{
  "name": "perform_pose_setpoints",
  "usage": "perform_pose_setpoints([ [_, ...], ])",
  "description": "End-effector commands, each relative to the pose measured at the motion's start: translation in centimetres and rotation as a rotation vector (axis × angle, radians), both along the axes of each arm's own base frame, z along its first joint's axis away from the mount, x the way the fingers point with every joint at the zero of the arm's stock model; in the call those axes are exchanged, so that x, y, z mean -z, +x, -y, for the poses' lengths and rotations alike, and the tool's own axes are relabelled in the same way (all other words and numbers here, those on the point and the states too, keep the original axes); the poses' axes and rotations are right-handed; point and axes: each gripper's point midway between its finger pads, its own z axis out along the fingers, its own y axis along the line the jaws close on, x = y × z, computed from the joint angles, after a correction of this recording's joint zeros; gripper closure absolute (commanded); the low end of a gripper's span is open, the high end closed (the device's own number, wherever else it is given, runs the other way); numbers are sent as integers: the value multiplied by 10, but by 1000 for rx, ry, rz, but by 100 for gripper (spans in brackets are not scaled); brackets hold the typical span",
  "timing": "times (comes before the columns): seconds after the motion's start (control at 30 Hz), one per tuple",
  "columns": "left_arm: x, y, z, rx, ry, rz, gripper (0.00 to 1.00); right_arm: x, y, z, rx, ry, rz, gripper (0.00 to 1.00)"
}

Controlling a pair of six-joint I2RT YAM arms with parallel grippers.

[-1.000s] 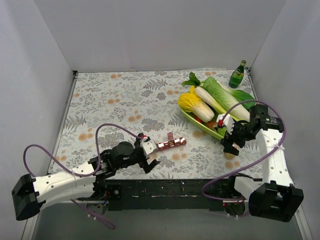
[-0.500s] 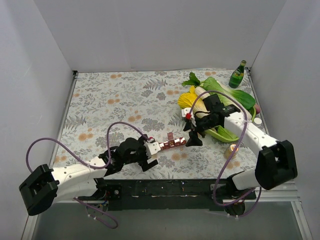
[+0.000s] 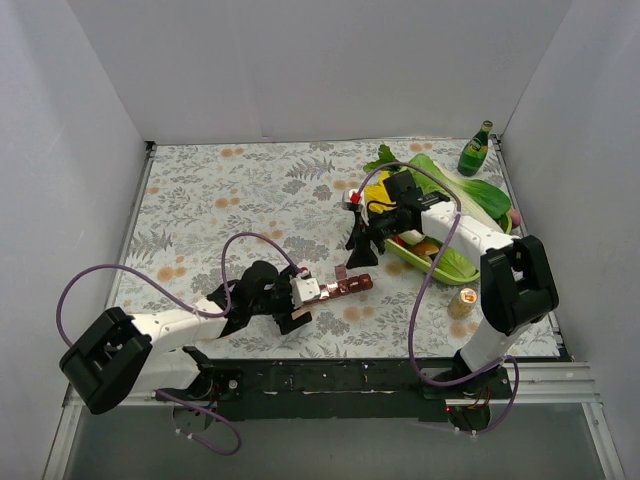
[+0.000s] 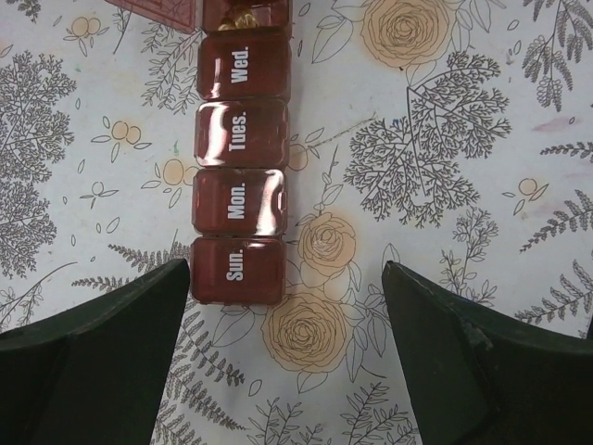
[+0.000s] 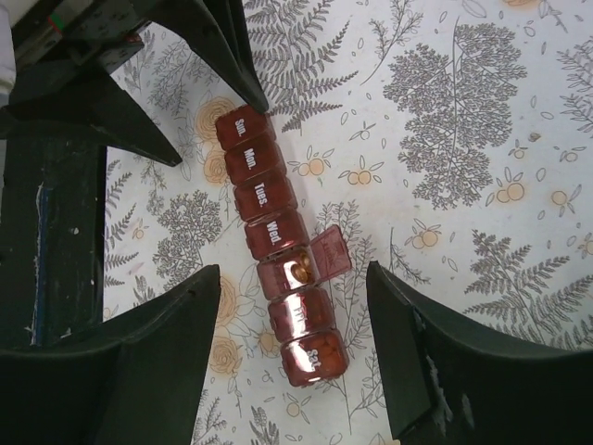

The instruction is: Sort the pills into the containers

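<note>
Nearest the bases, the left gripper (image 3: 303, 295) reaches toward 2 o'clock with its jaws spread wide, holding nothing. They straddle the "Sun." end of the dark-red glossy plastic pill organiser (image 4: 239, 195), a row of seven day-labelled compartments. In the left wrist view one finger (image 4: 102, 352) comes just beside that end cube, though I cannot tell whether it touches. The other finger stands apart.

The organiser lies on the floral tablecloth (image 3: 220, 200), a little right of centre, running toward 3 o'clock. It looks light, stiff and smooth, so it would likely skate on the cloth if nudged. Pinching across its narrow width at one end seems the surest hold. The hinged lid (image 5: 329, 252) of the fifth compartment stands open, with a yellowish-tan pill (image 5: 298, 272) or two inside. Pieces that tiny would scatter easily.

At 4 o'clock from the organiser, well apart, stands the small clear jar with a gold lid (image 3: 462, 302), amber inside. It is probably light and slick, and best gripped round its wall below the lid.

Just beyond the organiser, at its 12 o'clock, the right gripper (image 3: 360, 250) hangs over the row. Its jaws are wide and empty, and in its own wrist view they flank the open compartment without touching it.

Farther off at 2 o'clock lies the long green tray (image 3: 450, 265) with leafy cabbages (image 3: 440, 190). A green glass bottle (image 3: 476, 150) stands in the far right corner.
</note>
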Motion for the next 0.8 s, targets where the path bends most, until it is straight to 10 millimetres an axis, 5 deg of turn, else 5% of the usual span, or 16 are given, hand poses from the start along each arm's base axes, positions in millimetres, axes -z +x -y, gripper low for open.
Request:
perform_pose_setpoints([
  [0.0,-14,14,10,23,-21,57,15,-5,-2,-15,-17,24,-45,28],
  [0.37,-7,24,12,2,5,63,21,11,-3,-18,-28,-1,-93,27],
  [0.77,13,24,7,-8,85,2,70,28,15,-25,12,-58,-159,28],
])
